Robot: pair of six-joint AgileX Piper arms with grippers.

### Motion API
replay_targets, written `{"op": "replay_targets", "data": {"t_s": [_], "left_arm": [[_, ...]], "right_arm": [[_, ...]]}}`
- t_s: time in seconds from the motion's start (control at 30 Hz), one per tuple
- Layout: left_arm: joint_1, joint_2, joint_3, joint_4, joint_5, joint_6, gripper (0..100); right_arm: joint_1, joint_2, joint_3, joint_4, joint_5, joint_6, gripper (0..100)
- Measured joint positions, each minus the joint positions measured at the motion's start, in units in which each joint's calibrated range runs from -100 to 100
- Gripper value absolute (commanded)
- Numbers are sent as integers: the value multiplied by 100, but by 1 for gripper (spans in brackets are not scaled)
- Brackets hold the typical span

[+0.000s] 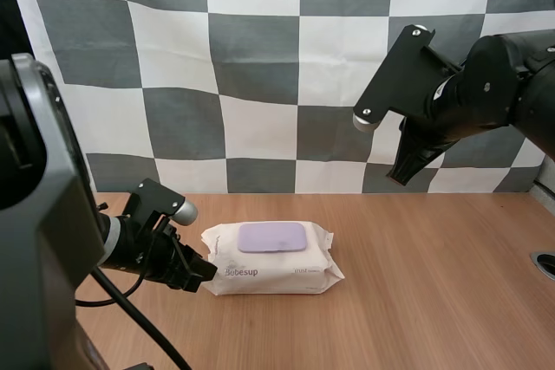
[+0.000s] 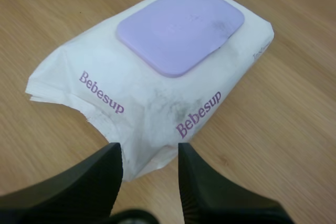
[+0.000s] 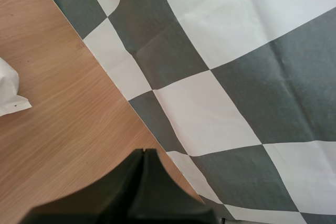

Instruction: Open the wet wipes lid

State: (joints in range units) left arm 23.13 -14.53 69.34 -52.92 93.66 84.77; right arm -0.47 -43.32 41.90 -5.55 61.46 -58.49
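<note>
Roughly mid-way along the light wooden tabletop (image 1: 434, 301), a little toward its left edge, lies the white soft-plastic pack of wet wipes (image 1: 273, 264) (image 2: 131, 95). Its lilac rounded-rectangle lid (image 1: 271, 236) (image 2: 181, 27) sits flat and closed on top (purple "Bebesup" print runs along the side). My left gripper (image 1: 198, 271) (image 2: 149, 153) sits low at the pack's left end, fingers parted with the crimped corner between them. My right gripper (image 1: 401, 175) (image 3: 144, 153) hangs high near the back edge, fingers pressed together on nothing.
</note>
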Motion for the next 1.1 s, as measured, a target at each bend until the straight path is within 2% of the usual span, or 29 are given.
{"op": "replay_targets", "data": {"t_s": [0.27,0.53,1.1], "left_arm": [[0,503,0,-442,-129,469,58],[0,745,0,-565,-29,723,58],[-9,1448,0,-968,115,761,58]], "right_arm": [[0,0,0,0,0,0,0],[0,0,0,8,0,0,0],[0,0,0,8,0,0,0]]}}
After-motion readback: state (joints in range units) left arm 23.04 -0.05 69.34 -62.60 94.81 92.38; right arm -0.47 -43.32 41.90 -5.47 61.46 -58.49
